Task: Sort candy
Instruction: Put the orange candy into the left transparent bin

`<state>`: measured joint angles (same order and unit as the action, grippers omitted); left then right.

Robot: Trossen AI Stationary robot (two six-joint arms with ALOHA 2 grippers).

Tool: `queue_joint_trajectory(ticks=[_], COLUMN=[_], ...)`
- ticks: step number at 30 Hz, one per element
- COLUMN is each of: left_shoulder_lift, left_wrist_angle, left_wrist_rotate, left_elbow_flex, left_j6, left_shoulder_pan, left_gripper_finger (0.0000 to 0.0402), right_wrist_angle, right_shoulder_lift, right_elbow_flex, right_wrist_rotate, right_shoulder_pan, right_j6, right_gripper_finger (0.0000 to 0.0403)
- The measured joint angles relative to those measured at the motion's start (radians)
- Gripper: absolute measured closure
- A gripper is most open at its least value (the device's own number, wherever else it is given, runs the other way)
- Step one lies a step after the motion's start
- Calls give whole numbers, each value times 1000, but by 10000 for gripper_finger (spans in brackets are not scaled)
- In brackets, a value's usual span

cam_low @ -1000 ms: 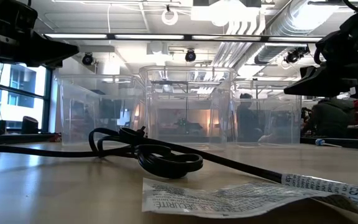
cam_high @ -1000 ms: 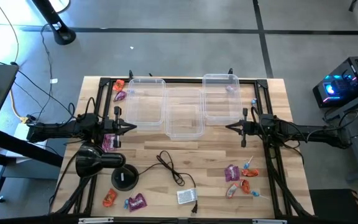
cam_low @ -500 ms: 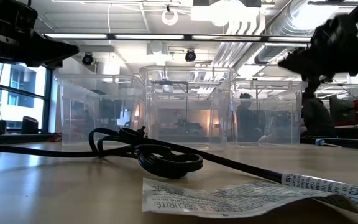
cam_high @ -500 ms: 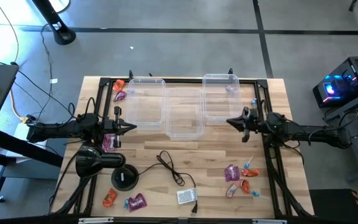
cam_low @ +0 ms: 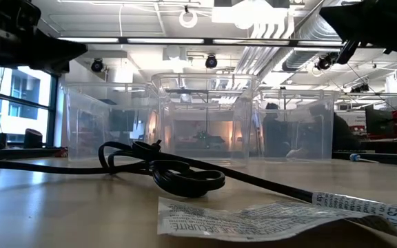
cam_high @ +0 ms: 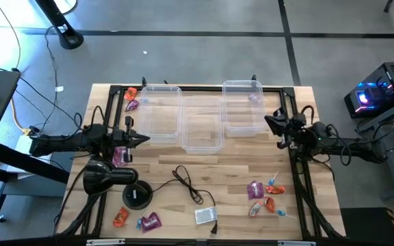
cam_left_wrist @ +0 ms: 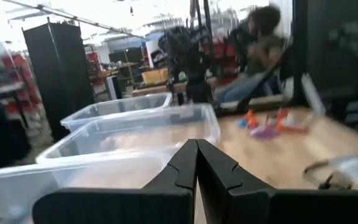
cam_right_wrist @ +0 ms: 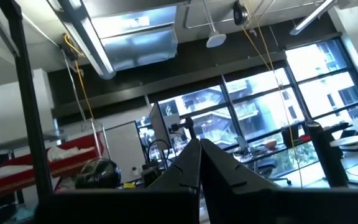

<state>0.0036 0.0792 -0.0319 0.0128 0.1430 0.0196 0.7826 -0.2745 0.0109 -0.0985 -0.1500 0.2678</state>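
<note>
candy point(cam_high: 264, 195) lies scattered on the tabletop point(cam_high: 238, 171) in front of the three clear bins point(cam_high: 203, 132), some left of them. the left gripper point(cam_high: 144, 139), fingers pressed together and empty, hovers beside the bins; the right gripper point(cam_high: 269, 123), likewise closed, sits at their right.

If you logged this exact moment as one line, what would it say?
left gripper: shut, empty, beside left clear plastic bin | right gripper: shut, empty, raised by right clear plastic bin | shiny wrapped candy: unsorted on wooden table

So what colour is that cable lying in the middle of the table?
Black. The cable shows best in the high view, looping across the wooden table.
</note>
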Motion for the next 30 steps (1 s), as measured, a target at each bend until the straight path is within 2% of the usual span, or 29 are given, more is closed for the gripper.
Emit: queue_joint_trajectory(ticks=[4,9,14,17,20,25,30], left_shoulder_lift=[1,10,54,96,138,218,312], left_wrist_angle=[141,373,385,373,297,-9,-184], left_wrist_rotate=[-4,30,50,43,-15,-153,-285], left_elbow_flex=[0,1,69,155,271,480,614], left_j6=[-143,-142,-129,-54,7,46,47], left_shoulder_pan=[0,0,0,1,1,2,2], left_gripper_finger=[402,401,402,401,401,401,402], right_wrist_angle=[0,1,34,75,51,-81,-204], right_shoulder_lift=[0,0,-1,0,-1,-1,-3], right_elbow_flex=[0,0,0,7,41,102,145], right_wrist_rotate=[1,1,1,0,1,1,1], right_shoulder_pan=[0,0,-1,-1,-1,-1,-1], right_j6=[-11,-7,-31,-67,-88,-93,-93], right_gripper_finger=[402,402,402,402,402,402,402])
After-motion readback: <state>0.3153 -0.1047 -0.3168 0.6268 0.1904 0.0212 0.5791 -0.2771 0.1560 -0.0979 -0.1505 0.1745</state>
